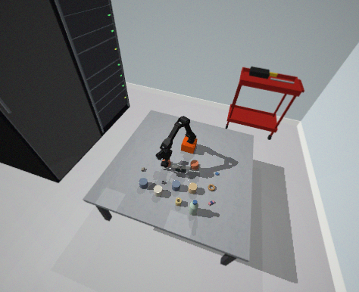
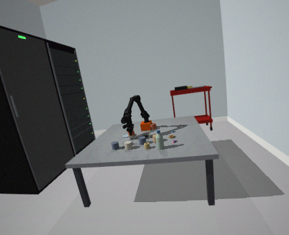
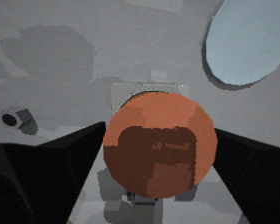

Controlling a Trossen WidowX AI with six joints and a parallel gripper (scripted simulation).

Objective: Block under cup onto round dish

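An orange-brown cup [image 3: 158,145] [image 1: 169,161] stands upside down on the left end pad [image 3: 151,89] of the small balance [image 1: 179,167]. My gripper [image 3: 150,126] [image 1: 164,163] [image 2: 130,131] is open, with one dark finger on each side of this cup and a gap to each. The second, identical cup [image 1: 194,164] [image 2: 153,125] stands on the balance's other end. The pale blue round dish [image 3: 248,40] [image 2: 124,136] lies on the table just beyond the cup I straddle. No block is in sight.
Blue cylinders [image 1: 143,183] [image 1: 176,184], cream cylinders [image 1: 157,190] [image 1: 192,187], a bottle [image 1: 193,206] and small rings [image 1: 212,187] [image 1: 178,201] stand in front of the balance. A small nut [image 3: 13,119] lies left of the gripper. The arm's orange base [image 1: 188,145] is behind it.
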